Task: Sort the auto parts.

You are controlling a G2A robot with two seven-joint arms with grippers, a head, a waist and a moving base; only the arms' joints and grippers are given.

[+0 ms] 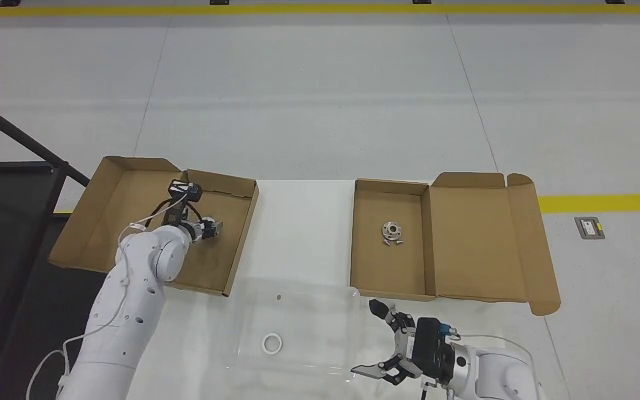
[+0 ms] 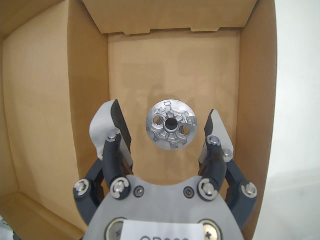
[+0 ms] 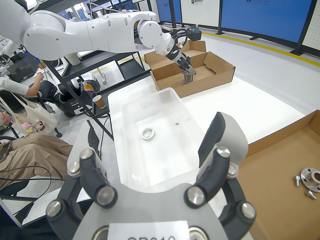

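Note:
A silver metal hub (image 2: 171,124) rests on the floor of the left cardboard box (image 2: 172,58). My left gripper (image 2: 163,116) hangs well above it, open and not touching it. The top view places this gripper (image 1: 207,228) over the left box (image 1: 215,268). My right gripper (image 3: 155,126) is open and holds nothing, near the table's front edge (image 1: 393,345). A white ring (image 3: 148,134) lies in the clear plastic tray (image 3: 115,116). A flange (image 3: 311,176) with two bolts (image 3: 296,180) lies in the right box (image 3: 270,171).
The clear tray (image 1: 320,320) sits at the front middle of the white table, between the two open-lidded boxes. The right box (image 1: 390,270) has its flap folded out to the right. A black rack (image 3: 125,63) and a paper cup (image 3: 100,101) stand beyond the table's left side.

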